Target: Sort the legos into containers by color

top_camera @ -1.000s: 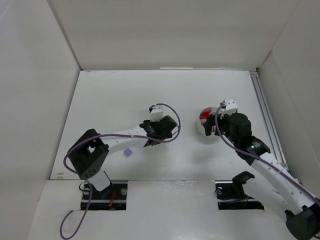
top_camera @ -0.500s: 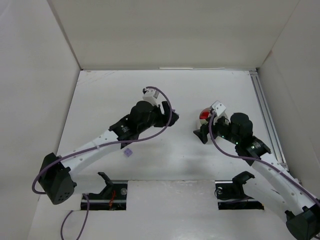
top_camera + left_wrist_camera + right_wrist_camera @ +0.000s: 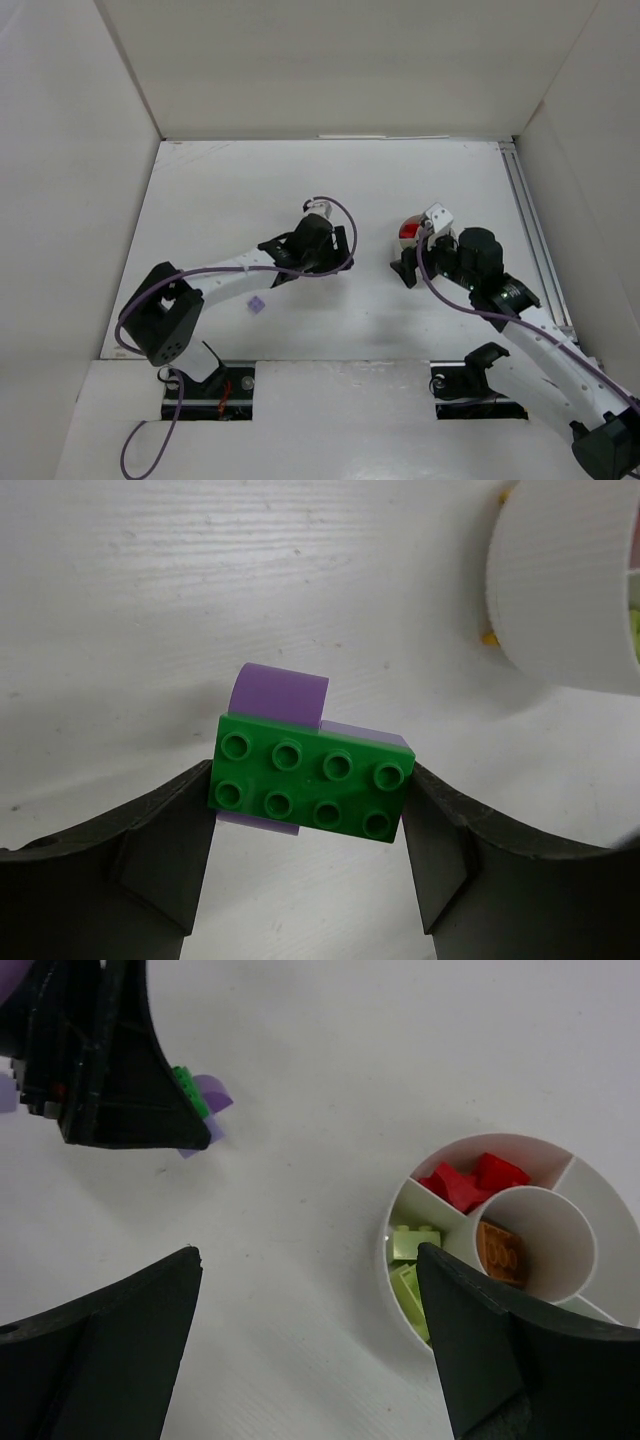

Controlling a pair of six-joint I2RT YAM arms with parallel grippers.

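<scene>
My left gripper (image 3: 310,792) is shut on a green brick (image 3: 312,780) with a lilac piece (image 3: 280,692) stuck under it, just above the white table. In the top view the left gripper (image 3: 332,258) is left of the round white dish (image 3: 420,222). The right wrist view shows the dish (image 3: 400,1222) holding red bricks (image 3: 465,1180), lime bricks (image 3: 412,1245) and an orange-brown brick (image 3: 500,1250) in its central cup. My right gripper (image 3: 305,1305) is open and empty, high above and beside the dish's left side. It also shows in the top view (image 3: 405,268). A loose lilac brick (image 3: 257,305) lies near the left arm.
White walls enclose the table on the left, back and right. A metal rail (image 3: 525,215) runs along the right edge. The left gripper (image 3: 100,1060) with the green brick (image 3: 185,1088) fills the top left of the right wrist view. The dish wall (image 3: 565,590) stands close at the left wrist view's upper right.
The left arm swung up and out, then came back down to about where it began. The right gripper moved from over the dish to just left of it.
</scene>
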